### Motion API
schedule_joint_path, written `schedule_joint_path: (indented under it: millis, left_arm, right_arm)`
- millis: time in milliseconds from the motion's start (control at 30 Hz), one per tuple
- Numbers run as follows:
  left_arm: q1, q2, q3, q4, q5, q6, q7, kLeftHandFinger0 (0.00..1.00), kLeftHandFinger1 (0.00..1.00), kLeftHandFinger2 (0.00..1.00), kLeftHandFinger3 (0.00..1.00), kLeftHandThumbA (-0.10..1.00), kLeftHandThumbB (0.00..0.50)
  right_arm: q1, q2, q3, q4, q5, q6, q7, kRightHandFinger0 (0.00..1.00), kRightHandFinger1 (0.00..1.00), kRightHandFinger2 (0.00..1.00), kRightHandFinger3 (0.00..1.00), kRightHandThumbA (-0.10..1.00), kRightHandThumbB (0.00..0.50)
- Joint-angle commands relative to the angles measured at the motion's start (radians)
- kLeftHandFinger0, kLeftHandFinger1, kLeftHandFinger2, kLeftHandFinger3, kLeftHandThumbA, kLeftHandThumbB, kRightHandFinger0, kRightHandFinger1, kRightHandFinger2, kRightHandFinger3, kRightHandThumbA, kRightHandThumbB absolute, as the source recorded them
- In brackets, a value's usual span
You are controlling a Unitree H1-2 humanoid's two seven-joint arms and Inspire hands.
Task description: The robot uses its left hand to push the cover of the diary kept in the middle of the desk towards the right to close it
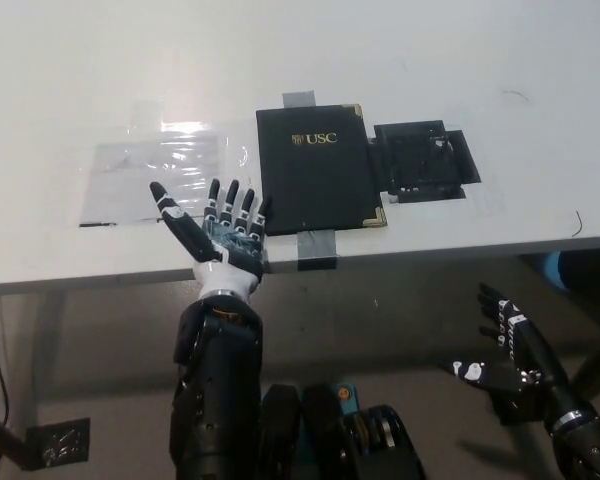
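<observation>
The black diary point(318, 168) lies shut and flat on the white desk point(400, 50), its cover showing gold "USC" lettering and gold corners. My left hand point(220, 228) is open at the desk's front edge, just left of the diary's lower left corner, palm up with fingers spread and holding nothing. My right hand point(508, 355) hangs open below the desk at the lower right, away from the diary.
A black taped patch point(422, 160) lies right of the diary. A clear plastic sheet point(155, 170) is taped down to its left. Grey tape strips point(316, 245) sit at the diary's front and back edges. The desk's front edge runs just below my left hand.
</observation>
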Motion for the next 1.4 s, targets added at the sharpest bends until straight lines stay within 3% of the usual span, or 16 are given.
schedule_joint_path:
  millis: [0,100,267,500,667,800,833,1000,1067,1267,1333,1367]
  left_arm:
    - [-0.042,-0.012,-0.055,-0.04,0.039,0.022,-0.011,1.0,1.0,1.0,1.0,1.0,0.313]
    - [-0.026,0.068,-0.251,-0.062,0.273,0.048,-0.028,1.0,1.0,1.0,1.0,1.0,0.318]
    - [-0.013,0.169,-0.485,-0.019,0.459,0.031,-0.082,1.0,1.0,1.0,1.0,1.0,0.272]
    - [0.021,0.237,-0.637,-0.111,0.534,-0.01,-0.105,1.0,1.0,1.0,1.0,1.0,0.222]
    - [0.028,0.319,-0.719,-0.325,0.583,0.023,-0.151,1.0,1.0,1.0,1.0,1.0,0.284]
    - [0.049,0.442,-0.799,-0.576,0.733,0.045,-0.189,1.0,1.0,1.0,1.0,1.0,0.237]
    - [0.05,0.471,-0.818,-0.624,0.772,0.049,-0.201,1.0,1.0,1.0,1.0,1.0,0.276]
    - [0.081,0.555,-0.83,-0.831,0.836,0.025,-0.242,1.0,1.0,1.0,1.0,1.0,0.284]
    - [0.145,0.623,-0.776,-1.051,0.889,0.059,-0.258,1.0,1.0,1.0,1.0,1.0,0.344]
    - [0.269,0.78,-0.705,-1.238,1.078,-0.017,-0.331,1.0,1.0,1.0,1.0,1.0,0.273]
    - [0.424,0.875,-0.675,-1.265,1.141,-0.096,-0.347,1.0,1.0,1.0,1.0,1.0,0.226]
    - [0.486,0.902,-0.668,-1.247,1.169,-0.129,-0.329,1.0,1.0,1.0,1.0,1.0,0.232]
  right_arm:
    - [-0.026,-0.016,-0.004,-0.013,-0.006,-0.015,0.01,0.9,1.0,1.0,1.0,1.0,0.5]
    - [-0.024,-0.017,-0.005,-0.008,-0.008,-0.023,0.01,0.91,1.0,1.0,1.0,1.0,0.499]
    - [-0.016,-0.014,0.001,-0.009,-0.016,-0.019,0.007,0.92,1.0,1.0,1.0,1.0,0.5]
    - [-0.028,-0.02,0.006,-0.001,-0.025,-0.011,0.007,0.9,1.0,1.0,1.0,1.0,0.5]
    - [-0.044,-0.026,0.002,0.012,-0.018,-0.025,0.016,0.88,0.99,1.0,1.0,1.0,0.5]
    - [-0.055,-0.025,-0.002,0.023,-0.02,-0.031,0.009,0.89,0.98,0.99,1.0,1.0,0.5]
    - [-0.055,-0.023,-0.005,0.021,-0.016,-0.027,0.009,0.9,0.99,1.0,1.0,1.0,0.5]
    - [-0.051,-0.027,-0.024,0.014,-0.001,-0.018,0.009,0.92,1.0,1.0,1.0,1.0,0.5]
    - [-0.058,-0.026,-0.03,0.026,-0.002,-0.024,0.001,0.92,1.0,1.0,1.0,1.0,0.5]
    - [-0.069,-0.023,-0.044,0.041,-0.006,-0.02,-0.017,0.91,0.99,0.99,1.0,1.0,0.5]
    - [-0.076,-0.025,-0.051,0.045,0.001,-0.021,-0.015,0.9,0.99,0.99,1.0,1.0,0.5]
    - [-0.081,-0.024,-0.056,0.056,0.006,-0.031,-0.015,0.89,0.99,0.99,1.0,1.0,0.5]
